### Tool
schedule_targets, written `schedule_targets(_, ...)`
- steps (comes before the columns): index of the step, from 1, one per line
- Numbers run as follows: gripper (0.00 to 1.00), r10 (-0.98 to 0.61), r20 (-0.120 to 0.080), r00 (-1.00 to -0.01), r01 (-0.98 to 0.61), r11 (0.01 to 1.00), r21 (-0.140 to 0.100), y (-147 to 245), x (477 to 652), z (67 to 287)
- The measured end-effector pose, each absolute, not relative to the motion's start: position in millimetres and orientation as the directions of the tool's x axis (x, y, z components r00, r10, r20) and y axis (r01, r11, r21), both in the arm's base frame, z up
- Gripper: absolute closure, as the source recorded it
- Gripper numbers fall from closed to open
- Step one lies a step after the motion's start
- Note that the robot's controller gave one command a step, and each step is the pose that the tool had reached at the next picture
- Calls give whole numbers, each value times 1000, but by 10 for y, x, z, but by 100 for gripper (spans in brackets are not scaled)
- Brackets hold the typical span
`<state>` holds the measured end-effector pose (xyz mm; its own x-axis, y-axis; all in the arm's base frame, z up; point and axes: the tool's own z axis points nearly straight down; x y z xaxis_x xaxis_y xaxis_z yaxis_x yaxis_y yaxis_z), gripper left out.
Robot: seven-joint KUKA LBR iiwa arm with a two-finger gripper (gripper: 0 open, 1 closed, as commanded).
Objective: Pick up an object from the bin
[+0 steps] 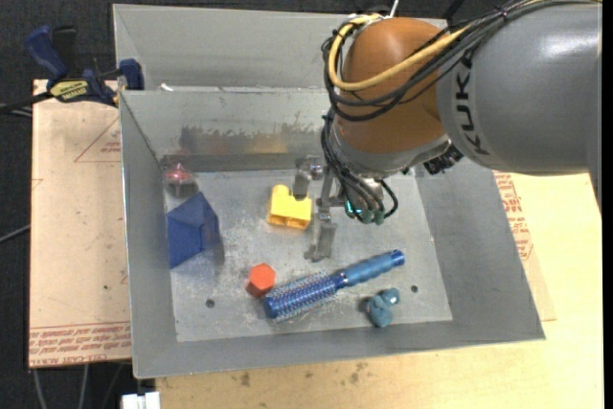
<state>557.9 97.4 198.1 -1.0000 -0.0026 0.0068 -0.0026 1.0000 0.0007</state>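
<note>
My gripper [314, 215] hangs under the arm's orange cover in the middle of the bin. Its two fingers stand apart, so it is open. One fingertip [306, 183] is just behind a yellow block [287, 207] and the other [321, 244] is in front of it and a little to the right. The block lies on the bin floor with its right end at the gap between the fingers. A blue hairbrush [330, 284] lies slantwise just in front of the nearer fingertip. A small orange piece [261, 279] sits at the brush's left end.
A dark blue wedge-shaped block [192, 227] stands at the left of the bin, with a small reddish clear thing [177, 174] behind it. A small grey-blue piece [381, 307] lies near the front right. The arm covers the bin's right rear part.
</note>
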Motion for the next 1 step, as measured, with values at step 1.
schedule_targets(1,0,-220,0,-975,-220,975,1,569,4960,675)
